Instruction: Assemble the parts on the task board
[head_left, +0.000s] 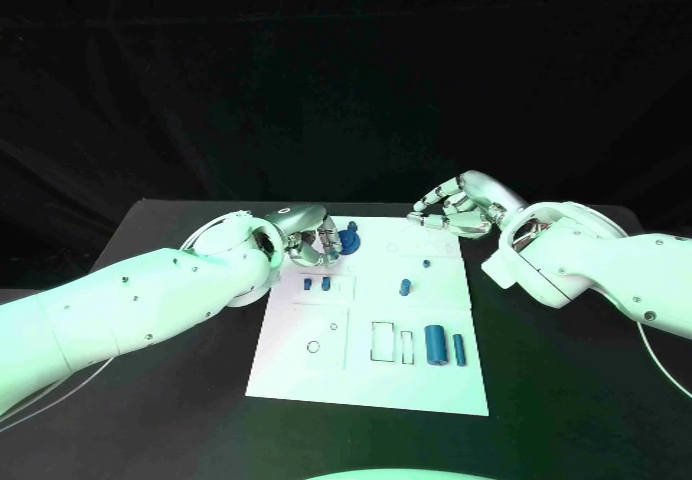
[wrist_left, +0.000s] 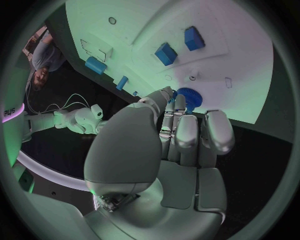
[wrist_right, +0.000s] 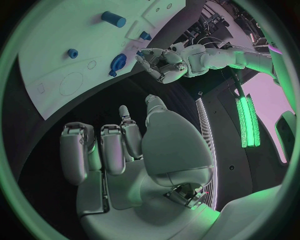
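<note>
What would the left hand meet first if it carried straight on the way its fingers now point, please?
Most likely the blue gear on the task board: the left hand has its fingertips right at it, though whether they already touch is unclear.

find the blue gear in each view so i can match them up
Head view: the blue gear lies at the task board's far left corner, by the left robot hand.
Left wrist view: the gear lies just past that robot hand's fingertips.
Right wrist view: the gear lies on the board near its edge, beside the left robot hand.
Shared landmark: the left robot hand.
</note>
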